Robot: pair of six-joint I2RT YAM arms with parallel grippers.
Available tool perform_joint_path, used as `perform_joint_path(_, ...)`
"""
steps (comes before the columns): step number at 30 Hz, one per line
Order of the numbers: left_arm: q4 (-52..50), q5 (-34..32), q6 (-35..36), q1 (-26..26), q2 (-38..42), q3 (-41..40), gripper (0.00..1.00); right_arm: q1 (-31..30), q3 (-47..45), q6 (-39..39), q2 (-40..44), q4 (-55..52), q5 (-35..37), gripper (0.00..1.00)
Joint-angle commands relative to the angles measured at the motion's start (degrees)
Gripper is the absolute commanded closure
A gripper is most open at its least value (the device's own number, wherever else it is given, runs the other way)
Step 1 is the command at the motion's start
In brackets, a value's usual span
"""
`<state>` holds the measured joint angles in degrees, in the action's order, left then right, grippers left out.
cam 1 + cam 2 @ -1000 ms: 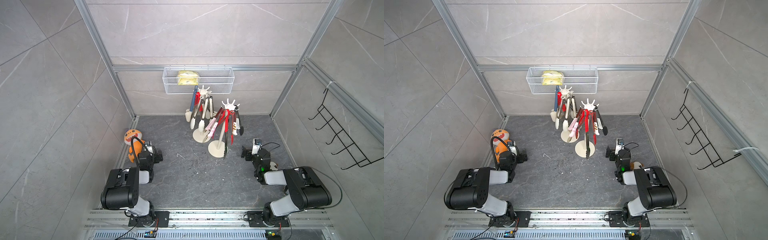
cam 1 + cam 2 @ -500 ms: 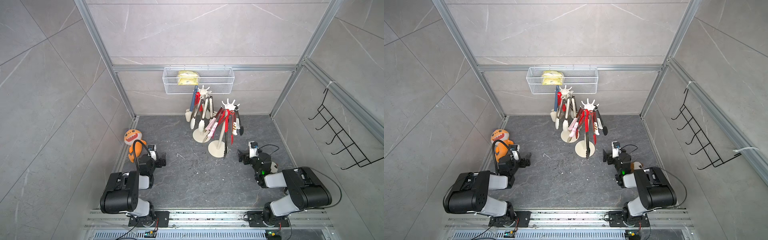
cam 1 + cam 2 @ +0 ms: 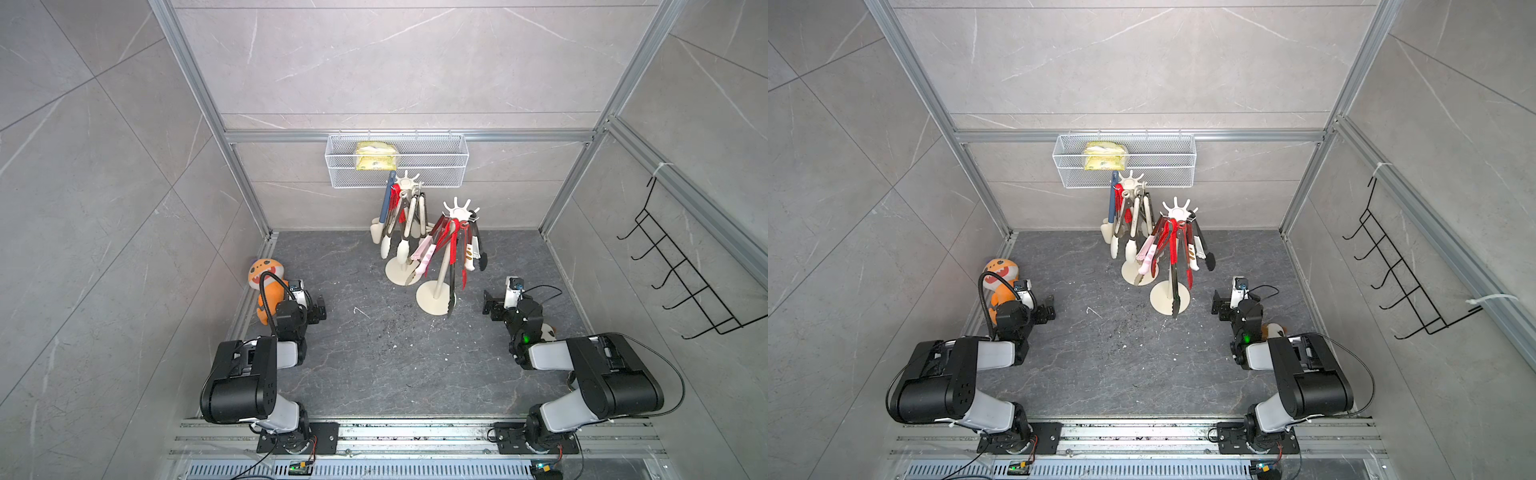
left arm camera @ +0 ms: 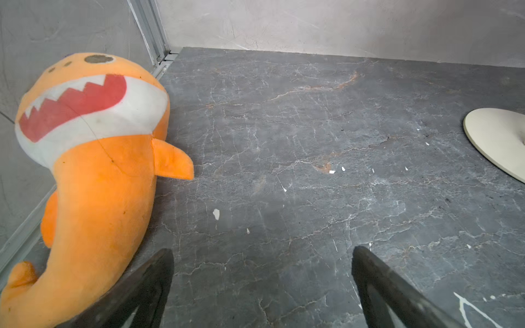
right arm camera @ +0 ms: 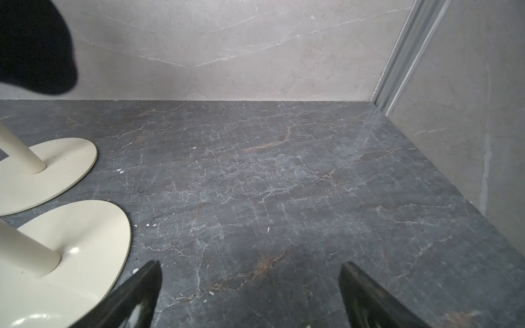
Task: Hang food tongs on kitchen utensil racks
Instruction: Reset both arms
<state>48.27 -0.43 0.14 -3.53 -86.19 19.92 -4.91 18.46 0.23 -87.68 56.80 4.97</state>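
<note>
Tongs (image 3: pixel 454 243) sat in neither pincer: the left gripper (image 4: pixel 262 252) and right gripper (image 5: pixel 250 265) both gaped wide, low over the dark floor (image 4: pixel 312 142). An orange plush toy (image 4: pixel 99 170) lay just left of the left one. Farther back, between the arms, the near rack (image 3: pixel 435 300) and far rack (image 3: pixel 397 272) stood upright, cream, bases close together; red, black, pink and cream tongs dangled from their prongs, tips down.

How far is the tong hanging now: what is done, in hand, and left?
Done: food tongs hang on the nearer tall cream pronged pole rack and the farther rack. In hand: nothing; left pincer and right pincer stand open, empty. Left: no loose tongs show on the dark stone floor.
</note>
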Motion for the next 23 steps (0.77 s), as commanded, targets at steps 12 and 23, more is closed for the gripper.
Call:
perform_joint_path(12, 0.3, -1.4, -0.8, -0.2, -0.1, 0.7, 0.0, -0.9, 0.0, 1.2, -0.2, -0.3, 5.1, 0.0)
perform_joint_path(23, 0.3, -1.4, -0.8, -0.2, 0.0, 0.7, 0.0, -1.1, 0.6, 0.6, -0.3, -1.3, 4.2, 0.0)
